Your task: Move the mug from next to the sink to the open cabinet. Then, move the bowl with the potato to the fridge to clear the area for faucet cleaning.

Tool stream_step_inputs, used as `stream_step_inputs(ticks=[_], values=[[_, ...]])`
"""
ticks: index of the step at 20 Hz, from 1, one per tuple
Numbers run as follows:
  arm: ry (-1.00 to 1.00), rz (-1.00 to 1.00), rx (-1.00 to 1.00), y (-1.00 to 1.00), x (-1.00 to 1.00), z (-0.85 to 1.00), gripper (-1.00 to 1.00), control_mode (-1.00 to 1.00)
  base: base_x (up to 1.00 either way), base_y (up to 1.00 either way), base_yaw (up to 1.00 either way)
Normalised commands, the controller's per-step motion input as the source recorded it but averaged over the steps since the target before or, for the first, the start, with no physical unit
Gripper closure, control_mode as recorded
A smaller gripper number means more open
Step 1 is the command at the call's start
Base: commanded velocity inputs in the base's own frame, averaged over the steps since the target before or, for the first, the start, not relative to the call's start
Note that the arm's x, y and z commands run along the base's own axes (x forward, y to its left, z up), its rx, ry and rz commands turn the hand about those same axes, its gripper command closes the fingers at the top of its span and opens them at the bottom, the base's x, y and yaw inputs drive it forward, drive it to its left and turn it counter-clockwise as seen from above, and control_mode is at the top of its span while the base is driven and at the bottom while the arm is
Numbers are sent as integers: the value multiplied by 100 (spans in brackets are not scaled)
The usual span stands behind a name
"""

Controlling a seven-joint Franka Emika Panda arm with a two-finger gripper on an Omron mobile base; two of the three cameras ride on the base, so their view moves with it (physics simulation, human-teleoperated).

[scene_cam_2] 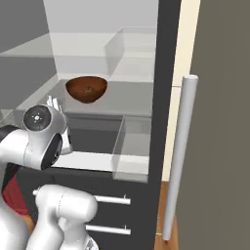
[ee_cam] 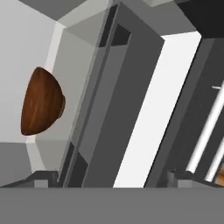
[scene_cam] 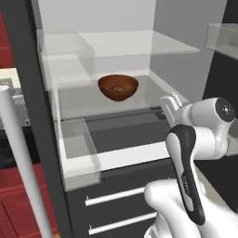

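The reddish-brown bowl (scene_cam: 118,87) (scene_cam_2: 86,89) stands upright on a glass shelf inside the open fridge (scene_cam: 116,51) (scene_cam_2: 97,44). A small dark lump, the potato (scene_cam: 119,87) (scene_cam_2: 88,89), shows faintly in its hollow. In the hand view the bowl (ee_cam: 41,103) appears rolled on its side at the left. My gripper (scene_cam: 170,105) (scene_cam_2: 54,103) (ee_cam: 111,180) is open with nothing between its fingers. It hangs in front of the shelf's edge, apart from the bowl, to the right of it and nearer to me. The mug, sink, open cabinet and faucet are out of view.
Clear bins (scene_cam: 79,151) (scene_cam_2: 132,146) sit at the fridge's front below the bowl's shelf. Drawers with bar handles (scene_cam: 116,195) (scene_cam_2: 111,199) lie lower down. The fridge door's long white handle (scene_cam: 21,162) (scene_cam_2: 179,156) stands close. Red cabinet fronts (scene_cam: 14,200) are at the left.
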Motion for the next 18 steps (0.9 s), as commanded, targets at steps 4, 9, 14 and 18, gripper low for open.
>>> stream_step_inputs(ticks=[4, 9, 14, 18], values=[[0, 0, 0, 0, 0, 0, -100, 100, -100, -8, 29], [0, 0, 0, 0, 0, 0, -100, 100, -100, 0, 44], [0, 0, 0, 0, 0, 0, -100, 100, -99, -1, 61], [0, 0, 0, 0, 0, 0, -100, 100, -80, -3, 75]])
